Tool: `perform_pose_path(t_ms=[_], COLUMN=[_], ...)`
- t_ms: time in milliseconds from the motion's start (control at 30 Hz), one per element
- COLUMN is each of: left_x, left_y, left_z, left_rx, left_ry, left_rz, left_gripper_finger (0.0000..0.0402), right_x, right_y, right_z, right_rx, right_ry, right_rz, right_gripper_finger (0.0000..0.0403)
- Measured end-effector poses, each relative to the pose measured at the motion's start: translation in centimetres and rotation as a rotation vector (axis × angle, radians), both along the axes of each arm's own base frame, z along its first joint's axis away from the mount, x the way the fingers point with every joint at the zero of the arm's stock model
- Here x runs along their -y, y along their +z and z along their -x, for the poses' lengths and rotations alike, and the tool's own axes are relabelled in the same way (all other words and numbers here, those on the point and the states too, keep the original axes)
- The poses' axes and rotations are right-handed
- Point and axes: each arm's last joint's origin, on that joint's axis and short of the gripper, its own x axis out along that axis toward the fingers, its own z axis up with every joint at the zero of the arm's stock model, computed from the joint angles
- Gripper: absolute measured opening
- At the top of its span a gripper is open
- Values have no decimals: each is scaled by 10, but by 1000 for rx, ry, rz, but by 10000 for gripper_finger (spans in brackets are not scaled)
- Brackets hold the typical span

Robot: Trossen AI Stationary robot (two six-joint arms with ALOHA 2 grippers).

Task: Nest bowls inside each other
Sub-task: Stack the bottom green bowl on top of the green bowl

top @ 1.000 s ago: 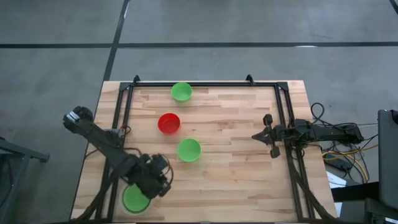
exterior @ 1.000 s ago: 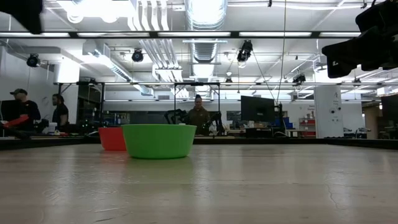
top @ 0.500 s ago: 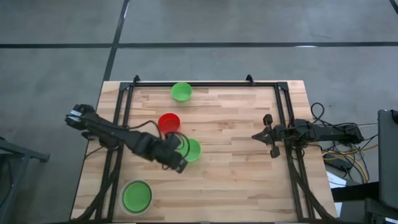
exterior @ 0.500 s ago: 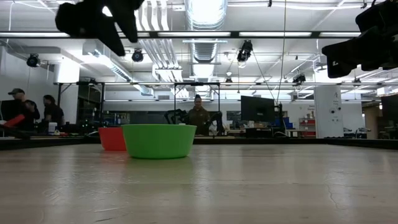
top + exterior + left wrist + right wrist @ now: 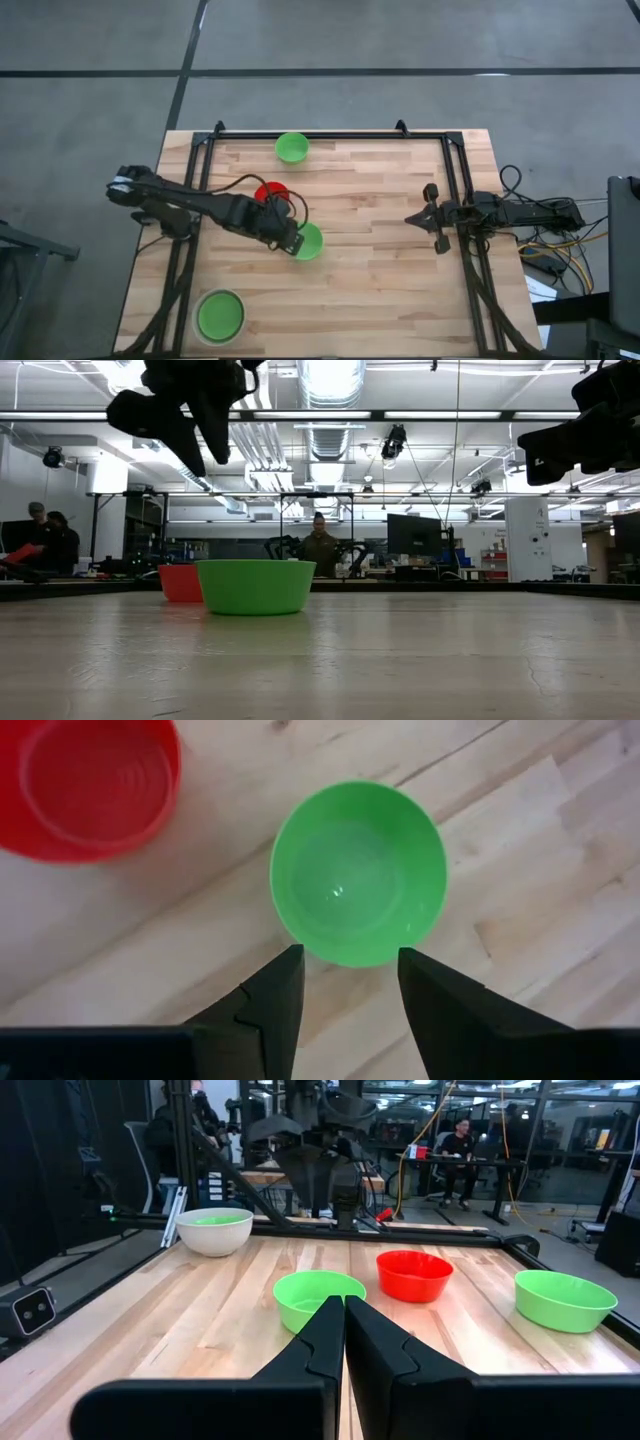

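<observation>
A bright green bowl [image 5: 308,242] stands upright on its base in the middle of the table. My left gripper [image 5: 345,978] hangs open above its near-left rim [image 5: 291,240], its fingers holding nothing. A red bowl [image 5: 85,782] stands just beyond it, partly under the left arm in the high view. Another green bowl [image 5: 292,148] rests near the far edge. At the near left corner a whitish bowl [image 5: 220,316] holds a green bowl nested inside. My right gripper [image 5: 345,1330] waits shut at the table's right side [image 5: 437,222].
A black frame [image 5: 330,134] runs along the table's far edge and down both sides. Cables [image 5: 555,245] lie off the right edge. Bare wood [image 5: 390,290] stretches across the near right. People sit at desks in the room behind.
My left gripper has swung from above the whitish bowl at the near left corner toward the table's middle, ending over the middle green bowl. It has stayed open and rolled a little. The bowls have not moved.
</observation>
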Motion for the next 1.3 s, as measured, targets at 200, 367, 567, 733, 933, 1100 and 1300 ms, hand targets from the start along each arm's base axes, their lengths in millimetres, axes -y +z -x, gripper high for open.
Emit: perform_pose_path(t_ms=[200,367,567,733,933,1100,1300], left_x=[-5,-6,-7,-14,-25,-31,-34], left_y=[0,-11,-32,-37,-43,-51,-63], left_z=[-1,0,-5,-12,-11,-9,-9], left_rx=[-6,-19,59,138,131,102,66], left_ry=[-22,-2,37,86,220,265,216], left_rz=[-23,-24,-18,47,105,141,135], left_gripper_finger=[168,168,168,168,168,168,168], right_x=[0,0,0,0,0,0,0], right_y=[0,0,0,0,0,0,0], right_z=[0,0,0,0,0,0,0], right_rx=[0,0,0,0,0,1,0], right_ry=[0,0,0,0,0,0,0], right_rz=[0,0,0,0,0,0,0], right_gripper_finger=[9,9,9,9,9,9,9])
